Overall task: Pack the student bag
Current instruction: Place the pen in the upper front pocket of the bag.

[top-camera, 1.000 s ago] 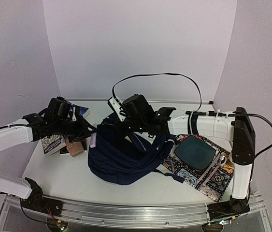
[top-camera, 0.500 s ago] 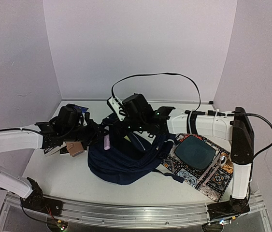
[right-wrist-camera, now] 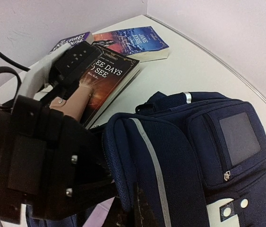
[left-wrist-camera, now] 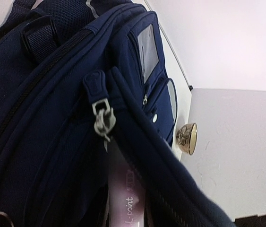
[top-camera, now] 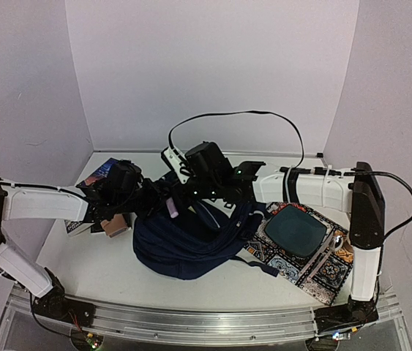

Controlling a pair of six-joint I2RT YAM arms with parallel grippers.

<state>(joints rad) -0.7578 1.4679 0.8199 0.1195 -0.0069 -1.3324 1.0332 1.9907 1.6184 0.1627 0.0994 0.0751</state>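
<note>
The student bag (top-camera: 191, 247), dark navy with a white stripe, lies in the middle of the table. My right gripper (top-camera: 189, 192) is shut on its upper padded edge (right-wrist-camera: 123, 189) and holds the mouth up. My left gripper (top-camera: 164, 202) is shut on a pink tube (top-camera: 172, 209) and reaches in from the left. In the left wrist view the pink tube (left-wrist-camera: 125, 194), marked "L-point", points into the gap under the zip pull (left-wrist-camera: 102, 120). The left fingertips show at the bottom, on either side of the tube. The right wrist view shows the bag (right-wrist-camera: 180, 156) with the tube's pink end (right-wrist-camera: 95, 215) below its edge.
Several books (top-camera: 88, 183) and a tan block (top-camera: 116, 224) lie left of the bag. A patterned mat (top-camera: 315, 269) with a dark teal slate (top-camera: 296, 229) lies to the right, with a small gold round object (left-wrist-camera: 187, 138) beside it. A black cable loops above the right arm.
My left arm has swung right, carrying the pink tube from beside the bag to its opening. The right arm has stayed still, holding the bag's edge.
</note>
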